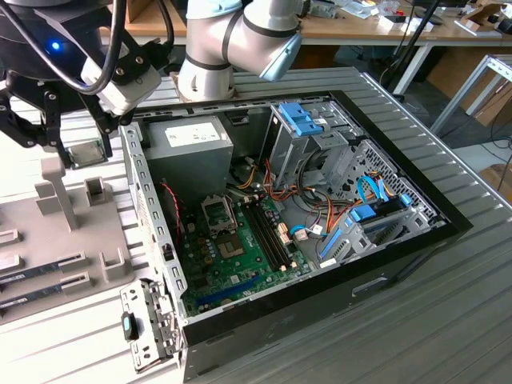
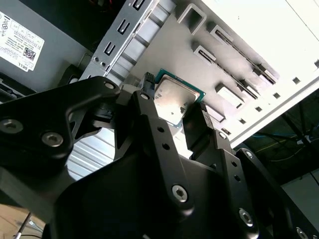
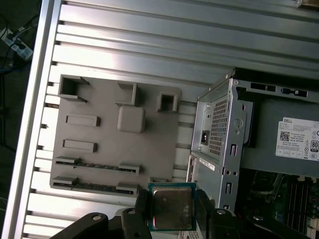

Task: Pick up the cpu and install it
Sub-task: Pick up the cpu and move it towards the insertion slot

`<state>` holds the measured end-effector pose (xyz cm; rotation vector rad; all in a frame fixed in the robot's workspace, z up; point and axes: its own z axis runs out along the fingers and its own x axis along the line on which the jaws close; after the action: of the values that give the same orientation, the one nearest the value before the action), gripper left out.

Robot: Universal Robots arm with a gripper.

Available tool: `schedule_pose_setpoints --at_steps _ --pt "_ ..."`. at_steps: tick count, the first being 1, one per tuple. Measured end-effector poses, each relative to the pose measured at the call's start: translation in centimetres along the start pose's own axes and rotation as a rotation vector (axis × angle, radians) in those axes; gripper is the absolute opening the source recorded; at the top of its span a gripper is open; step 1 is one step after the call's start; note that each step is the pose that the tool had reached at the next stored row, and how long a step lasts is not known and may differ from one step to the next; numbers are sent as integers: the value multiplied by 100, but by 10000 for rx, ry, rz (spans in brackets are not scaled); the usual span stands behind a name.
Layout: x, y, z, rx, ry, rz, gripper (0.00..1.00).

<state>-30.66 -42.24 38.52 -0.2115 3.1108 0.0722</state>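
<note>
First wrist view: end effector (image 3: pixel 172 211) is clamped on the cpu (image 3: pixel 172 205), one black finger on each of two opposite edges, metal lid facing the camera. Second wrist view shows the same grip. Exterior view: cpu (image 1: pixel 86 151) sits at the exterior view's left, outside the open computer case (image 1: pixel 384 264), near its wall by the power supply (image 1: pixel 192 140), over the grey tray (image 1: pixel 48 232) on the counter (image 1: pixel 448 320). Motherboard (image 1: pixel 240 248) is well apart from it.
</note>
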Motion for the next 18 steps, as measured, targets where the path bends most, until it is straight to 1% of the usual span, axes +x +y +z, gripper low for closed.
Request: schedule_pose_setpoints --at_steps 18 --pt "-41 -21 23 0 0 0 47"
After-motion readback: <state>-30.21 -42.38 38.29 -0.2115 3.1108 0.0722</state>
